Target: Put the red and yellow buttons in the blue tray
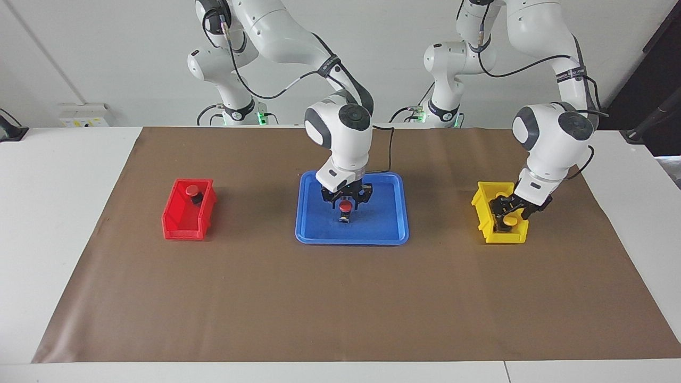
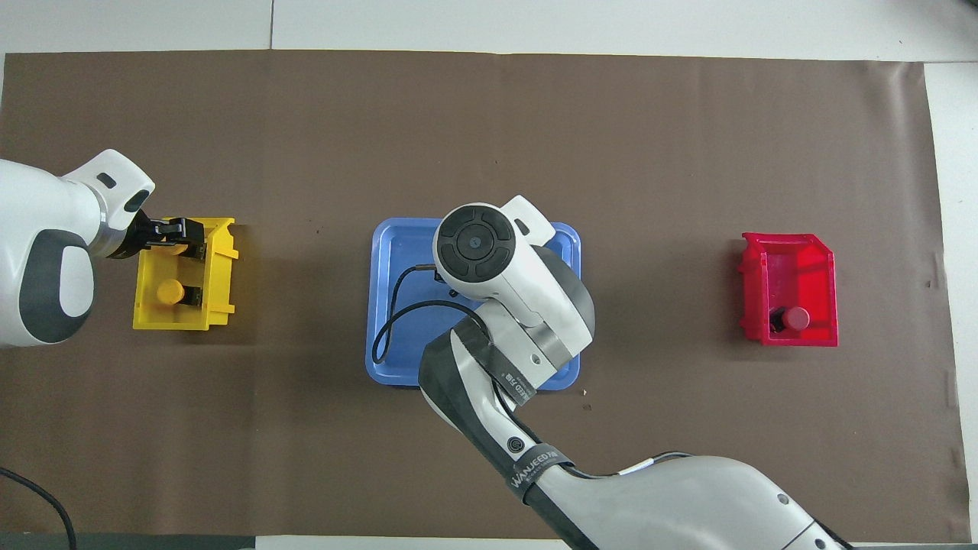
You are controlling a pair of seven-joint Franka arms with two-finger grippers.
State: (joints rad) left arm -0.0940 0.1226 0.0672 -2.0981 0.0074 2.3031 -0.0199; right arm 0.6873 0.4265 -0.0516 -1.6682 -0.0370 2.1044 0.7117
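Observation:
The blue tray (image 1: 314, 229) lies mid-table; it also shows in the overhead view (image 2: 390, 252). My right gripper (image 1: 346, 201) is low over the tray, open, its fingers either side of a red button (image 1: 346, 207) that stands upright on the tray. In the overhead view the right arm hides that gripper and button. A second red button (image 1: 191, 190) lies in the red bin (image 1: 181, 223); it also shows in the overhead view (image 2: 796, 318). My left gripper (image 1: 509, 211) is down in the yellow bin (image 1: 481, 207) at a yellow button (image 1: 509, 220). Another yellow button (image 2: 170, 291) lies in that bin, nearer the robots.
The red bin (image 2: 810, 260) stands toward the right arm's end of the brown mat, the yellow bin (image 2: 221, 305) toward the left arm's end, both in line with the tray. A black cable (image 2: 382, 336) from the right arm loops over the tray.

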